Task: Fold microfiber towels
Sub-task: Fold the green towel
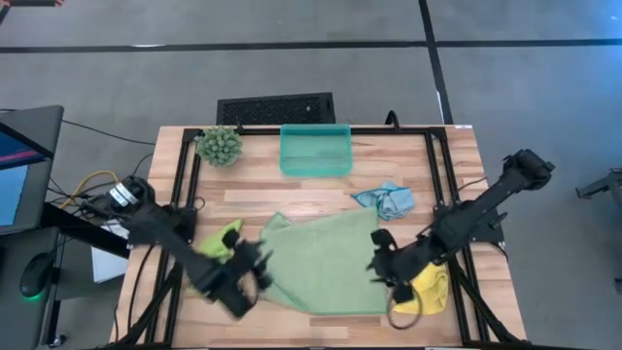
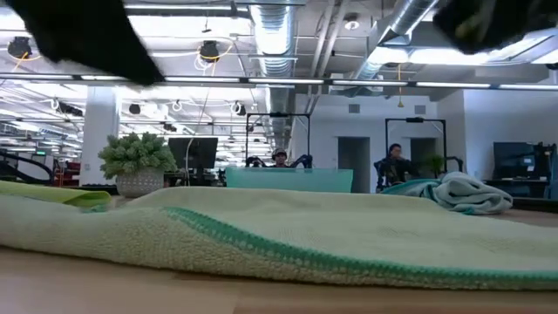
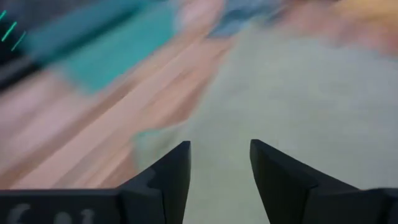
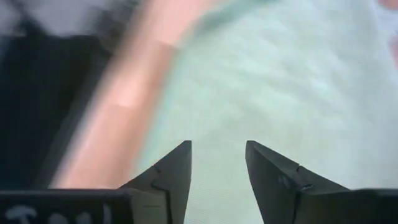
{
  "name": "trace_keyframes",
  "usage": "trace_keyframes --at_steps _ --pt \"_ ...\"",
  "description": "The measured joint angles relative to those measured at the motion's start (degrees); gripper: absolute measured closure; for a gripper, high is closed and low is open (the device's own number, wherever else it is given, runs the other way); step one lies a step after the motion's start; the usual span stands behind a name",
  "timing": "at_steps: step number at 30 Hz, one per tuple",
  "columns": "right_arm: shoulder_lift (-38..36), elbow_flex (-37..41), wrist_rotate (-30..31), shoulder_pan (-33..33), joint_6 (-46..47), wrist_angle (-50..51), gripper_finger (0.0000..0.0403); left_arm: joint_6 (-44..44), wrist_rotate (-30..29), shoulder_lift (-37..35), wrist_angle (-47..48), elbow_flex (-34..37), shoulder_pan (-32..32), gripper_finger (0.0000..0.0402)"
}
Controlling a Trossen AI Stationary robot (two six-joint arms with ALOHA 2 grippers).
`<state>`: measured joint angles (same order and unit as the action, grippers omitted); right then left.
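Both grippers, left gripper point(image 3: 219, 163) and right gripper point(image 4: 217, 163), hang spread and empty over the pale sage towel point(image 1: 326, 258). It's floppy, light stuff; I'd pinch the corners just beneath each.

We see pale sage green towel point(image 1: 326, 261) spread flat mid-table; lime green point(image 1: 229, 236), light blue point(image 1: 385, 198), yellow point(image 1: 429, 289) towels crumpled around it

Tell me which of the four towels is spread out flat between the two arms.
The pale sage green towel, lying open mid-table. The light blue towel is crumpled, and the lime green towel and yellow towel are bunched under the arms.
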<state>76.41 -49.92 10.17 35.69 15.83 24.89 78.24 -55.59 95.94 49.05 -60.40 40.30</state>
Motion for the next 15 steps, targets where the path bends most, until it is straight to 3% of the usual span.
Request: trace_keyframes --at_steps 7,11,15 --pt "6.1 2.7 0.3 -3.4 0.7 0.9 0.0258 -6.1 12.3 0.0 -4.5 8.0 -18.4 0.0274" --pt "8.5 2.6 0.2 -3.4 0.7 0.8 0.027 -14.5 20.3 0.0 -14.7 11.5 -26.7 0.0288" --pt "9.2 2.6 0.2 -2.3 0.6 0.8 0.0279 -24.5 23.5 0.0 -28.1 14.4 -31.6 0.03"
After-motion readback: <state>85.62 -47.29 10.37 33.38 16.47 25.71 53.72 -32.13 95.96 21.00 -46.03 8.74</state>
